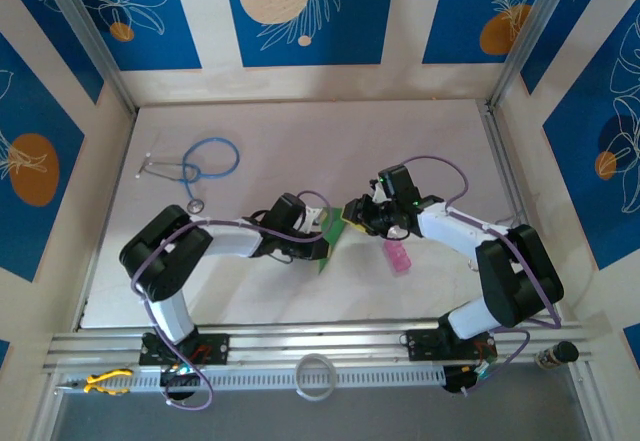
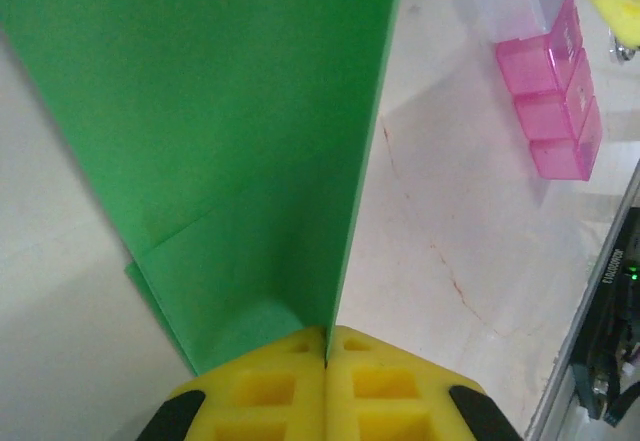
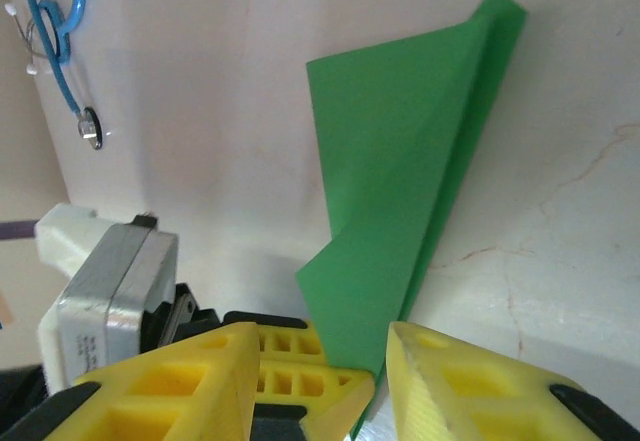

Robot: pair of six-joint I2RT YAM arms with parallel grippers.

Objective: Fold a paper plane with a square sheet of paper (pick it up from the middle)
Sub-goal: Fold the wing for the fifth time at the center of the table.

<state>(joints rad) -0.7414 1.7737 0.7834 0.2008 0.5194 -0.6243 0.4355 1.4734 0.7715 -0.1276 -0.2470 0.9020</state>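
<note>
Green paper, folded into a narrow pointed shape, stands on edge near the middle of the pale table (image 1: 250, 131) in the overhead view. This sheet of paper (image 1: 333, 233) sits between the two arms, with the left gripper (image 1: 318, 248) at its near end and the right gripper (image 1: 356, 215) at its far end. A pink container (image 1: 398, 256) lies just to its right, and a stethoscope (image 1: 205, 166) lies well apart at the far left.

From the left wrist, the left gripper (image 2: 326, 341) has its yellow fingers pressed together on the edge of the sheet (image 2: 230, 131), which bears a slanting crease. The pink container (image 2: 555, 101) lies at the upper right.

From the right wrist, the right gripper (image 3: 325, 336) has its fingers moderately apart around the lower corner of the sheet (image 3: 400, 181), not pinching it. A gap shows beside the right-hand finger. The left gripper (image 3: 300, 376) shows between them, clamped on the sheet. The stethoscope (image 3: 55, 31) lies at the upper left.
</note>
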